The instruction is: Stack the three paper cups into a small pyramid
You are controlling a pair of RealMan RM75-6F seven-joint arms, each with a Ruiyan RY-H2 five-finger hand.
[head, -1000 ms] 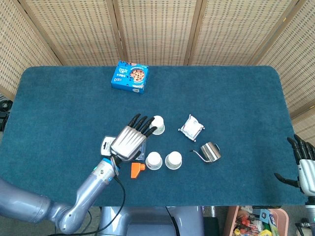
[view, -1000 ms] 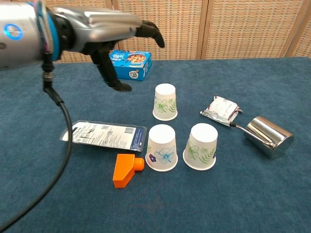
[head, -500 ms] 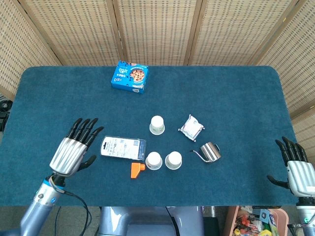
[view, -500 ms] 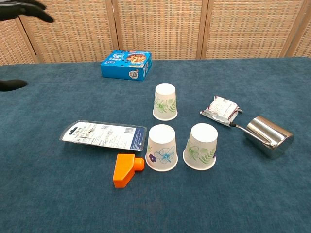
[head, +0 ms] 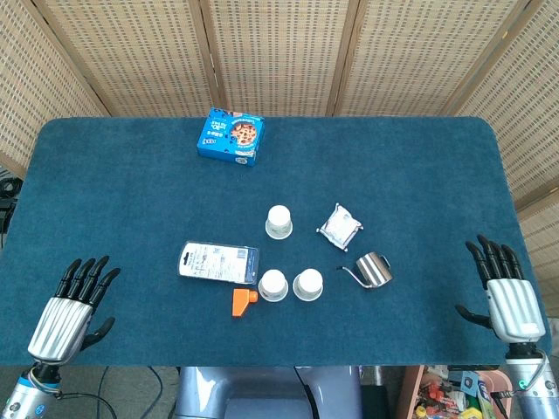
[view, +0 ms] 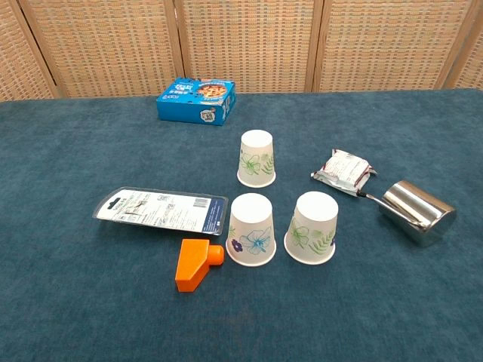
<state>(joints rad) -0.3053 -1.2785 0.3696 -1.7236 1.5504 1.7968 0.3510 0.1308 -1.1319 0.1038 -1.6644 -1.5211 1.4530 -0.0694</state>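
Note:
Three white paper cups with flower prints stand upside down on the blue table. Two sit side by side at the front: the left cup [head: 272, 285] [view: 251, 230] and the right cup [head: 307, 284] [view: 311, 227]. The third cup [head: 279, 221] [view: 256, 158] stands alone behind them, apart from both. My left hand [head: 72, 310] hovers at the near left corner, fingers spread, holding nothing. My right hand [head: 506, 294] is at the near right edge, fingers spread and empty. Neither hand shows in the chest view.
A flat blister pack [head: 218, 262] [view: 161, 210] lies left of the front cups, with an orange block [head: 243, 302] [view: 195, 264] before it. A steel pitcher [head: 373, 270] [view: 416, 212] and a foil packet [head: 340, 226] [view: 344, 168] lie to the right. A blue box [head: 231, 136] [view: 196, 101] sits at the back.
My left hand has pulled back from beside the rear cup to the near left corner of the table. My right hand has moved a little to the left at the right edge. The cups have not moved.

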